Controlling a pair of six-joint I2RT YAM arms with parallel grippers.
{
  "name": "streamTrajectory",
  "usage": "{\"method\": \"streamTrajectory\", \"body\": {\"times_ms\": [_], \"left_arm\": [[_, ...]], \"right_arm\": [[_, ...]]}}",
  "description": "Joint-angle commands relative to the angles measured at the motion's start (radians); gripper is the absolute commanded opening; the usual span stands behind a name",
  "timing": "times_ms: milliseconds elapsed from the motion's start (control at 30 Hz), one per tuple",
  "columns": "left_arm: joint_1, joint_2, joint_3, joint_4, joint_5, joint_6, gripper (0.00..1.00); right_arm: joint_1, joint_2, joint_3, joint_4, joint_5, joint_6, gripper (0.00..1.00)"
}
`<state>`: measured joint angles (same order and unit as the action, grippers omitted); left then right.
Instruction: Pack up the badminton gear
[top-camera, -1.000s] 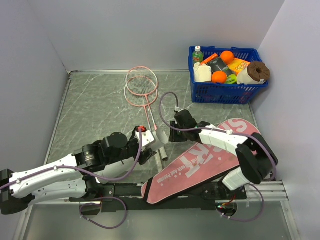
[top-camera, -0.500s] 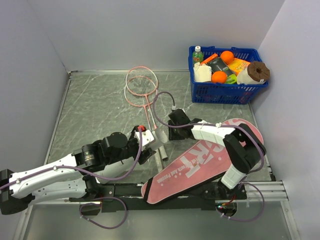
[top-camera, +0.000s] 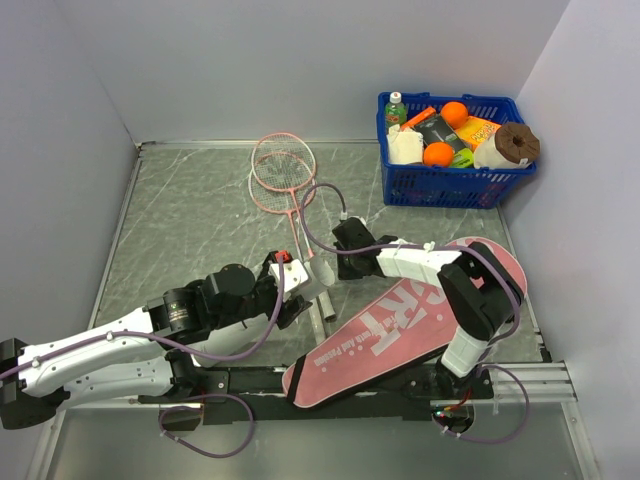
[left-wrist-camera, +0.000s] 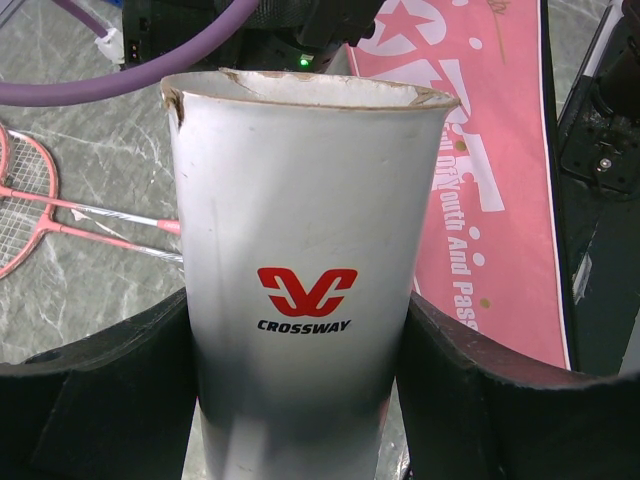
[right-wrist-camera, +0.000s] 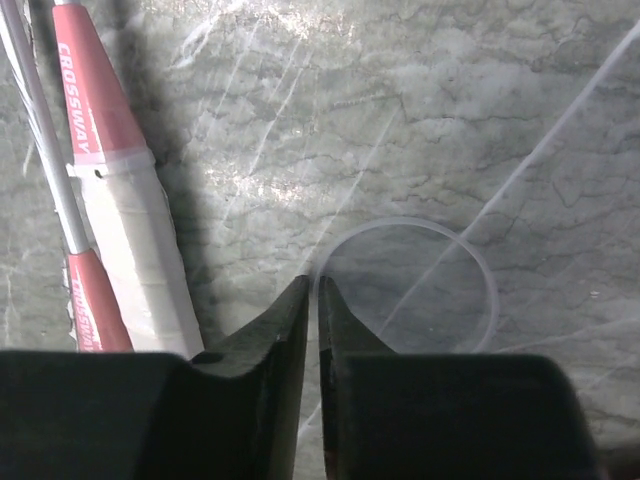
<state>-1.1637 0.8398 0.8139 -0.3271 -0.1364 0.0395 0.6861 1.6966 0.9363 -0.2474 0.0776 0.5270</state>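
My left gripper (top-camera: 300, 290) is shut on the white tube (top-camera: 306, 283), lettered CROSSWAY, which fills the left wrist view (left-wrist-camera: 305, 300) between my fingers (left-wrist-camera: 90, 390). My right gripper (top-camera: 338, 262) is low over the table just right of the tube's open end, its jaws pinched on the rim of a clear round lid (right-wrist-camera: 420, 290). Two pink rackets (top-camera: 283, 170) lie at the back centre, and their pale handles (right-wrist-camera: 125, 230) are left of my right gripper (right-wrist-camera: 312, 285). The pink bag (top-camera: 400, 320) lies flat at the front right. The shuttlecock is out of view.
A blue basket (top-camera: 450, 187) of groceries stands at the back right corner. Walls close the table on the left, back and right. The right arm's cable (top-camera: 315, 205) loops over the racket shafts.
My right gripper has come down and moved a little left, beside the tube's open end. The left arm and the tube have not moved.
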Motion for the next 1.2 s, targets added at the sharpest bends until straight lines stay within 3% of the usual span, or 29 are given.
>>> {"method": "streamTrajectory", "body": {"times_ms": [0,100,367,733,933,1167], "left_arm": [[-0.001,-0.005,0.050,0.028,-0.005,-0.009,0.01],[-0.001,-0.002,0.050,0.028,-0.008,-0.009,0.01],[-0.001,0.019,0.047,0.030,-0.009,-0.006,0.01],[-0.004,0.085,0.042,0.036,-0.005,0.002,0.01],[-0.010,0.100,0.037,0.043,0.055,0.017,0.01],[-0.019,0.105,0.036,0.056,0.144,0.033,0.01]], "right_arm": [[0.009,0.021,0.035,-0.018,0.019,0.005,0.11],[0.009,0.012,0.030,-0.016,0.024,0.010,0.00],[0.015,-0.106,0.038,-0.052,0.016,0.002,0.00],[0.006,-0.530,-0.024,-0.165,-0.073,-0.042,0.00],[0.000,-0.831,-0.022,-0.283,-0.186,-0.087,0.00],[0.001,-0.988,0.031,-0.365,-0.419,-0.131,0.00]]}}
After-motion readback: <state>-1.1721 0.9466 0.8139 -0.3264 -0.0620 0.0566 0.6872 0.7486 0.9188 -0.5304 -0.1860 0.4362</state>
